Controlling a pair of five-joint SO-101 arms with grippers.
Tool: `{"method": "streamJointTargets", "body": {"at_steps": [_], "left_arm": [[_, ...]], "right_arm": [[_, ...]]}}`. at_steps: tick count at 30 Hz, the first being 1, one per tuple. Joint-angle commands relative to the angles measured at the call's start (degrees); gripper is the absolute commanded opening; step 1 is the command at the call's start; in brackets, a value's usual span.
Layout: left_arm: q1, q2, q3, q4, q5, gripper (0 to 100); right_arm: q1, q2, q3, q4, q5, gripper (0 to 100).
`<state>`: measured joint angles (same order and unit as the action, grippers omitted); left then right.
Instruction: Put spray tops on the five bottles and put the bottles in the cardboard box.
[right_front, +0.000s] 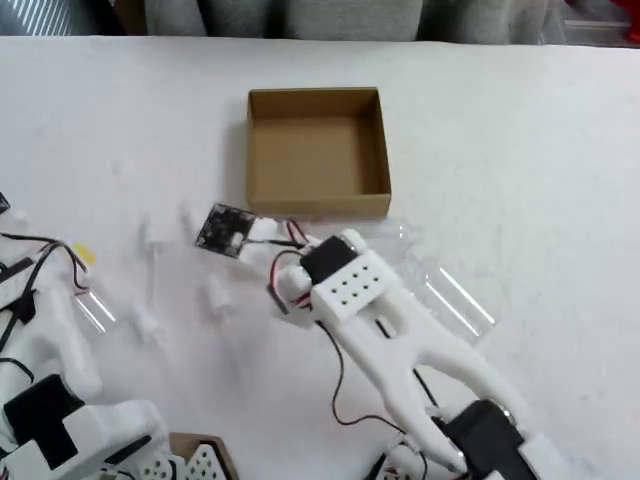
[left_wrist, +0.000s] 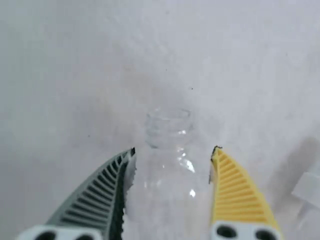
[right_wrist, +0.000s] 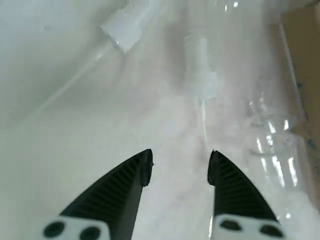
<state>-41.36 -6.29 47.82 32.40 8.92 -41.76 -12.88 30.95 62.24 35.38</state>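
Note:
A clear bottle (left_wrist: 167, 165) with an open neck sits between the grey and yellow fingers of my left gripper (left_wrist: 172, 157), which is shut on its shoulders. In the high view that arm (right_front: 50, 400) is at the near left of the table. My right gripper (right_wrist: 179, 160) is open just above the table with nothing between its black fingers. A white spray top (right_wrist: 200, 75) lies a short way ahead of it, and another spray top (right_wrist: 122, 30) with a long tube is farther off. The cardboard box (right_front: 318, 150) stands at mid table, behind the right arm (right_front: 350, 285).
Two clear bottles (right_front: 455, 300) lie to the right of the right arm, close to the box's front corner. Loose spray tops (right_front: 150, 245) are scattered on the white table between the arms. Cables trail at the left edge (right_front: 40, 260).

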Motion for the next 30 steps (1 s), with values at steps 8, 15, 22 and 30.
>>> {"method": "streamJointTargets", "body": {"at_steps": [8, 15, 22, 30], "left_arm": [[-0.40, 1.01, -1.32, -1.32, 0.00, 11], [-0.40, 1.10, -1.32, -1.32, -0.09, 11], [0.22, 1.10, -1.32, -1.32, -0.09, 11], [0.22, 1.10, -1.32, -1.32, -0.18, 11]], "right_arm": [[-3.03, 10.07, -1.23, -14.20, 5.54, 19.7], [-1.98, 17.36, -7.38, -15.69, 5.54, 19.8], [-1.98, 23.87, -11.34, -15.78, 5.54, 19.8], [-1.98, 25.01, -11.87, -15.52, 5.10, 9.5]]}}
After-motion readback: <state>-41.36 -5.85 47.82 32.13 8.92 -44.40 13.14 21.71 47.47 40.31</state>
